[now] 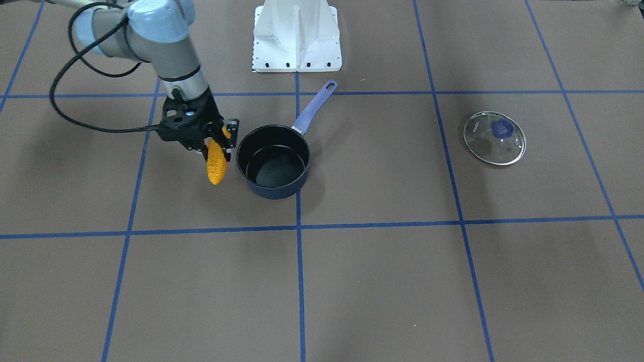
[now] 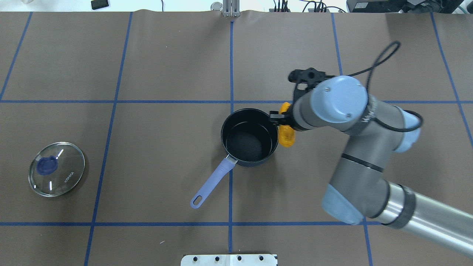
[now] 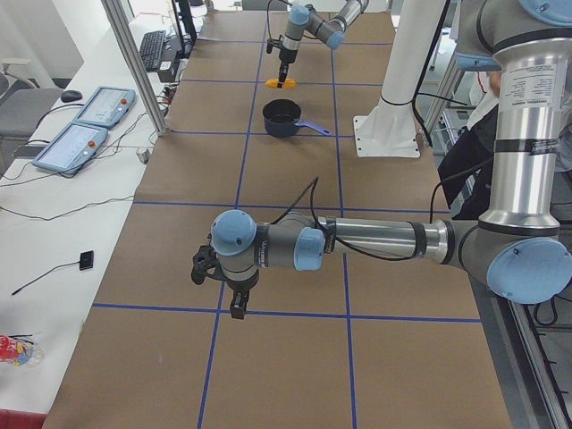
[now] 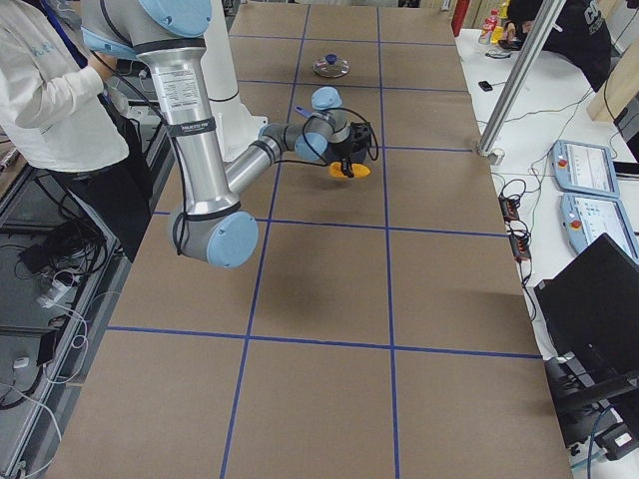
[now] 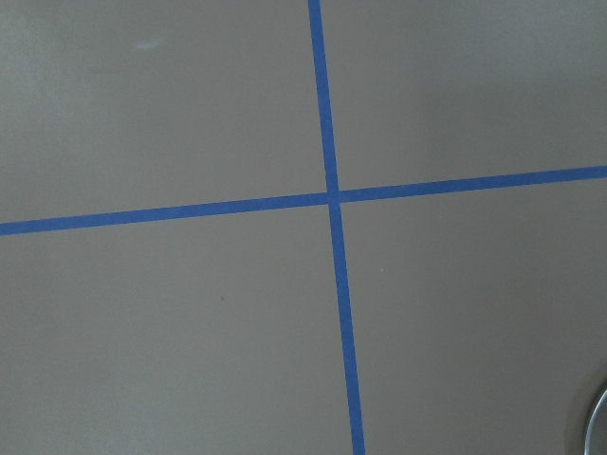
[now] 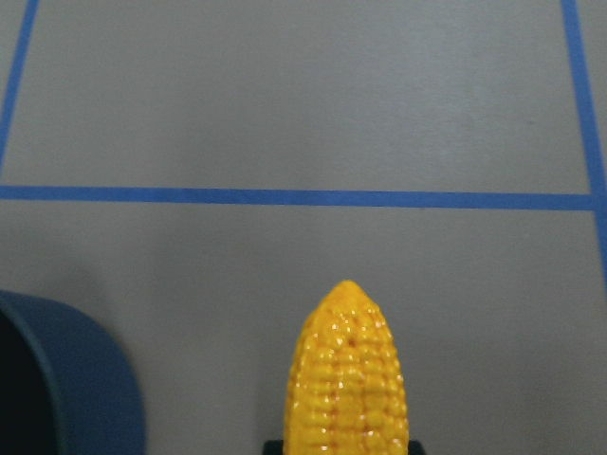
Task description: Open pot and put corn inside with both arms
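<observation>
1. The corn (image 2: 286, 137) is clamped between the fingers of the right gripper (image 1: 218, 145), tapered end pointing away from the wrist. In the overhead view it sits just beside the pot (image 2: 223, 136), at the pot's 3 o'clock, outside the wall. Whether its tip is clear of the table (image 2: 147, 166) I cannot tell for sure.
2. The pot is open and looks empty. Its handle (image 2: 210, 183) points to 7 o'clock, on the side away from the corn.
3. The lid (image 2: 56, 174) lies flat on the table, well apart, at about 8 o'clock from the pot. So the opening step looks done, and the step in hand is carrying the corn in.
4. The next move calls for height enough to clear the rim, then a short shift toward 9 o'clock over the opening. The cob looks about as long as the pot is wide, so going in tip first seems safest before letting go.
5. The nearest edge is the rim at 2 to 3 o'clock, which a black finger overlaps in the overhead view. Elsewhere the table offers free room.
6. The left gripper (image 3: 229, 288) hovers far off toward the lid's end of the table. I cannot tell whether its fingers are apart or together.
</observation>
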Controlling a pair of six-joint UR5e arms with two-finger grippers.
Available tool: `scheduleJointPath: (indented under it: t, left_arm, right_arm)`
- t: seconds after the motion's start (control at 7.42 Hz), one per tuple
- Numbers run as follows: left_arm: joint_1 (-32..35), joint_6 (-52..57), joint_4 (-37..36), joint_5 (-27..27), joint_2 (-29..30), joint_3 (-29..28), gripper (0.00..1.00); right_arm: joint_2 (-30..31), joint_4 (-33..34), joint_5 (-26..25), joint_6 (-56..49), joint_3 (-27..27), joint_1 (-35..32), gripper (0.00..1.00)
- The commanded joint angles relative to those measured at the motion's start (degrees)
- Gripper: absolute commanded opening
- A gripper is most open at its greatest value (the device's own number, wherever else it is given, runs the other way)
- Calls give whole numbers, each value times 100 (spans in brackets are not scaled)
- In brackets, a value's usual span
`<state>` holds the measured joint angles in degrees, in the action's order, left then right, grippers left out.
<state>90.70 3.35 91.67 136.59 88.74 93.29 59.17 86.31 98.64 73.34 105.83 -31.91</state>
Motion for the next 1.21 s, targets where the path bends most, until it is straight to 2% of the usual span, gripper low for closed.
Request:
scheduleJointPath:
  t: [0.0,0.13,0.27,0.4,0.81,1.08]
  left_arm:
    - [0,-1,26,0,-59,5,98]
    - [0,-1,26,0,-68,5,98]
    - [0,-1,26,0,-68,5,98]
    - [0,-1,35,0,-85,5,98]
    - [0,8,70,8,-129,5,98]
    - [0,8,70,0,-147,5,98]
  right_arm:
    - [-1352,677,-257,690,-797,299,0]
    - [-1442,659,-397,708,-983,387,0]
    - [-1426,650,-407,708,-1046,414,37]
    - [-1382,659,-477,708,-1038,457,99]
    - [-1390,668,-609,691,-1003,458,100]
    - [-1373,712,-348,603,-985,179,100]
